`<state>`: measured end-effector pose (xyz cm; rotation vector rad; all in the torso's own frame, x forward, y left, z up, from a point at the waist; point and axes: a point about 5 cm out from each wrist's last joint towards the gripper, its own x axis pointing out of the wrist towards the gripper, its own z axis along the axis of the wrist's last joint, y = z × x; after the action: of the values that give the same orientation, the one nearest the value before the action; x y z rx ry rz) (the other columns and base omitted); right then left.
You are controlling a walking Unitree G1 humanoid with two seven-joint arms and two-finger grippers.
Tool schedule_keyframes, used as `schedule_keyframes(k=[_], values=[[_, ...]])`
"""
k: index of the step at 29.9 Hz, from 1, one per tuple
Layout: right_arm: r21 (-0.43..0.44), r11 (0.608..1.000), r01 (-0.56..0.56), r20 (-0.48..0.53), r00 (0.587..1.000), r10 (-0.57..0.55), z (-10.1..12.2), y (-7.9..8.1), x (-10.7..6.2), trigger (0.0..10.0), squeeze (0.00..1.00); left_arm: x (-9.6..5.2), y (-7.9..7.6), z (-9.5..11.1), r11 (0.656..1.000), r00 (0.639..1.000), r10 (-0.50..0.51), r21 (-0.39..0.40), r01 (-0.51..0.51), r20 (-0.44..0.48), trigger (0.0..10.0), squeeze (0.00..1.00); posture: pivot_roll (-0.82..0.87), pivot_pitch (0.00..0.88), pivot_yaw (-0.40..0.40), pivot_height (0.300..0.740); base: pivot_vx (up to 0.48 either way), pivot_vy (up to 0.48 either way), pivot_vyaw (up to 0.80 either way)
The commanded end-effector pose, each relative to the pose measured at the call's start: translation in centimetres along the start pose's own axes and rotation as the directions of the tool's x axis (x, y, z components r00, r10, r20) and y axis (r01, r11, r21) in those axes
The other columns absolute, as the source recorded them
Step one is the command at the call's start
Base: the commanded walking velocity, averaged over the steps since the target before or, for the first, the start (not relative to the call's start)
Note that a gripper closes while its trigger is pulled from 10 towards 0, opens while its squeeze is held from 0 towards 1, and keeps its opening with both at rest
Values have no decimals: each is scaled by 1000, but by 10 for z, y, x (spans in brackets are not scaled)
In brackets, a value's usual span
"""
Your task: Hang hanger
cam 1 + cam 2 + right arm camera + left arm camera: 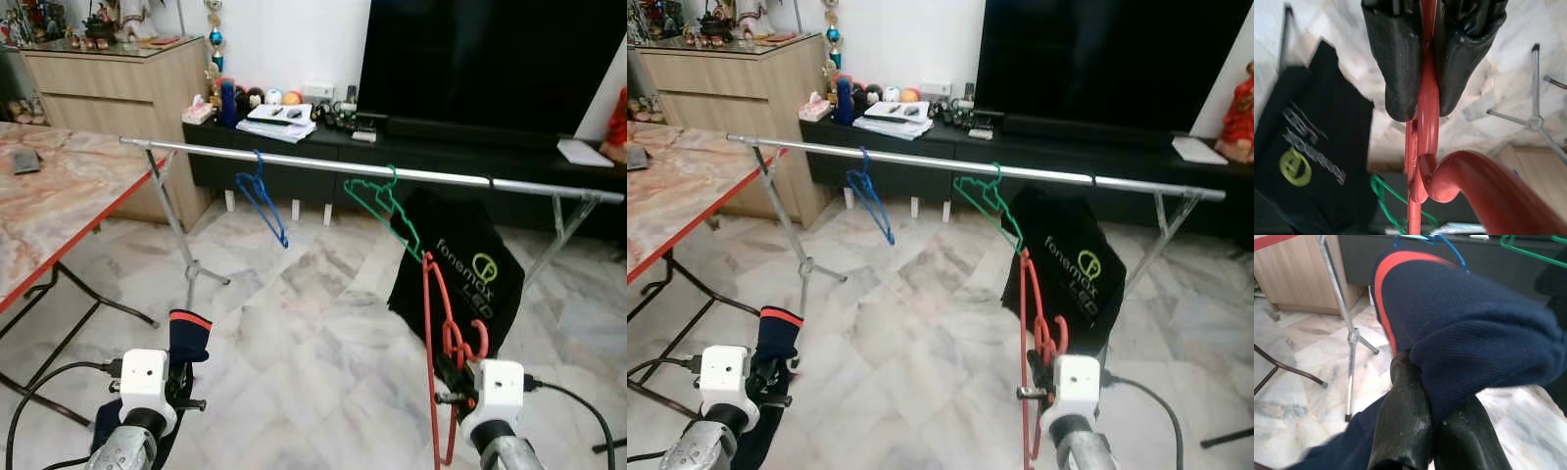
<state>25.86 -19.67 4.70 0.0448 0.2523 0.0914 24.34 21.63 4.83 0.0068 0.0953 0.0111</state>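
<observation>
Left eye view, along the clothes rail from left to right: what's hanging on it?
Blue hanger → green hanger → black T-shirt. The red hanger isn't on the rail; the right gripper holds it.

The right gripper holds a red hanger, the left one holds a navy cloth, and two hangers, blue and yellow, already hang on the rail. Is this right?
Not quite: the second hanger on the rail is green, not yellow, as the left eye view shows. The blue hanger, the red hanger in the right gripper and the navy cloth in the left gripper are right.
</observation>
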Motion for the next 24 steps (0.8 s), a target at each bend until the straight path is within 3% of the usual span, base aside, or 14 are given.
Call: schedule_keyframes(k=[1,6,8,24], values=[[-19,998,-52,25,998,52,8,12,7,10000,0,4,5,8,1000,1000,14,10,-14,26,10000,0,-48,0,-22,740,334,0,0],[-13,997,-74,11,997,74,10,15,12,10000,0,6,1,9,1000,1000,11,1,-11,26,10000,0,-44,0,-19,740,337,0,800],[26,997,-74,-13,997,74,6,15,14,10000,0,7,0,10,1000,1000,12,0,-12,29,10000,0,-40,0,-20,740,334,0,0],[26,997,-74,-13,997,74,6,15,14,10000,0,7,0,10,1000,1000,12,0,-12,29,10000,0,-40,0,-20,740,334,0,0]])
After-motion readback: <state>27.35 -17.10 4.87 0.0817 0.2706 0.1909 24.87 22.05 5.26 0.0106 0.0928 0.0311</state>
